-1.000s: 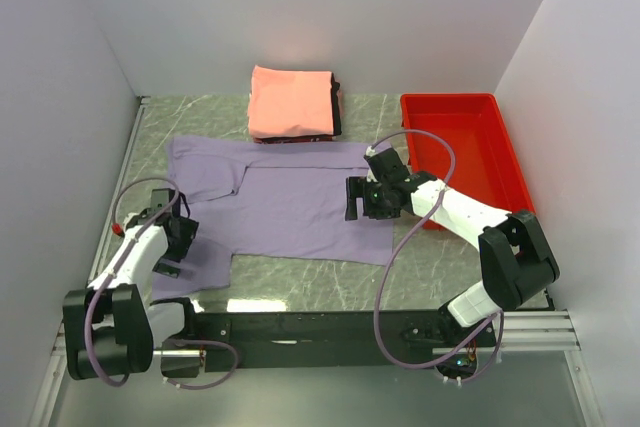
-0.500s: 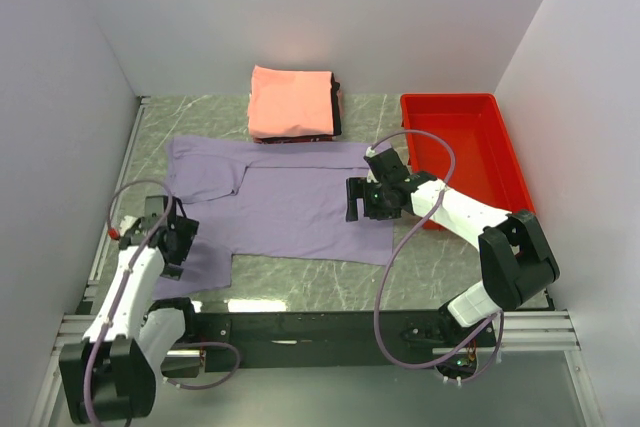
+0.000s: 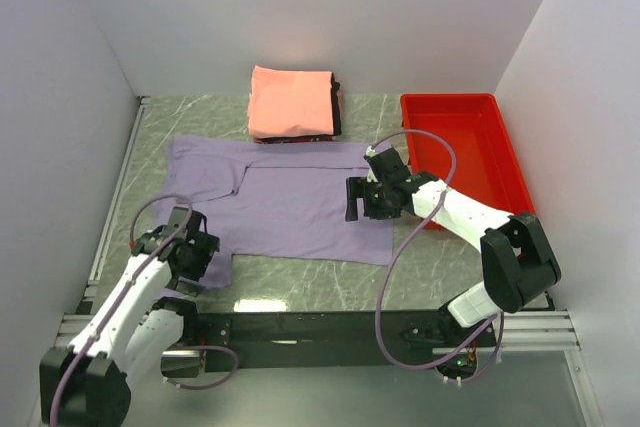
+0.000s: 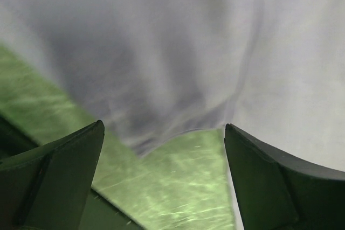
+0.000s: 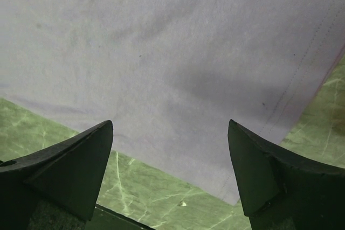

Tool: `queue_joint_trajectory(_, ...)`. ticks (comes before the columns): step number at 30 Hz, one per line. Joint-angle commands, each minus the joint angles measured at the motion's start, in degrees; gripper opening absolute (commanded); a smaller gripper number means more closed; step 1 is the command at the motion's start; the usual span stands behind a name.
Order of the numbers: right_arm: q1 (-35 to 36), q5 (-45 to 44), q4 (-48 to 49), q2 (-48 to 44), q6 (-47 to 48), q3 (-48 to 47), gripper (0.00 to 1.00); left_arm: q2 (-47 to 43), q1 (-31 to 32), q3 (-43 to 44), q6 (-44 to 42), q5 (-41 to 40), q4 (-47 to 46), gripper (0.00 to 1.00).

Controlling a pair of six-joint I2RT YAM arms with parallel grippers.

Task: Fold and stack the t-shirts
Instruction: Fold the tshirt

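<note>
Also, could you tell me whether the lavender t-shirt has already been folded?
No, the lavender t-shirt lies only partly folded on the table in the top view, with only the near sleeve out.

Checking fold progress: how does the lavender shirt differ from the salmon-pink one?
The lavender t-shirt lies only partly folded; the salmon-pink t-shirt is folded into a rectangle. The lavender one rests directly on the table and covers far more area; the pink one sits atop other folded shirts. Both are plain cloth.
</note>
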State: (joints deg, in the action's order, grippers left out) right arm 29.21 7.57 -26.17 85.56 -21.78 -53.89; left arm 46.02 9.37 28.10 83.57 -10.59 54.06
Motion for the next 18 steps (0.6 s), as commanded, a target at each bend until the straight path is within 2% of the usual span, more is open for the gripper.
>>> queue_joint_trajectory(1,-0.4,0.9,1.7,-2.1,0.2,0.5,0.93,4.3,2.3,3.2,5.1,-0.8,5.3,0.99)
queue_joint_trajectory(5,-0.3,2.5,2.4,-0.8,0.4,0.9,0.93,7.1,5.0,4.5,7.0,-0.2,7.4,0.95)
queue_joint_trajectory(9,-0.5,3.1,2.4,-0.6,0.7,0.7,0.93,7.5,6.1,2.4,9.9,-1.1,4.9,0.89)
queue_joint_trajectory(18,-1.5,3.6,1.8,0.0,1.1,0.6,0.93,13.6,6.1,-1.1,11.2,-1.8,-0.3,0.67)
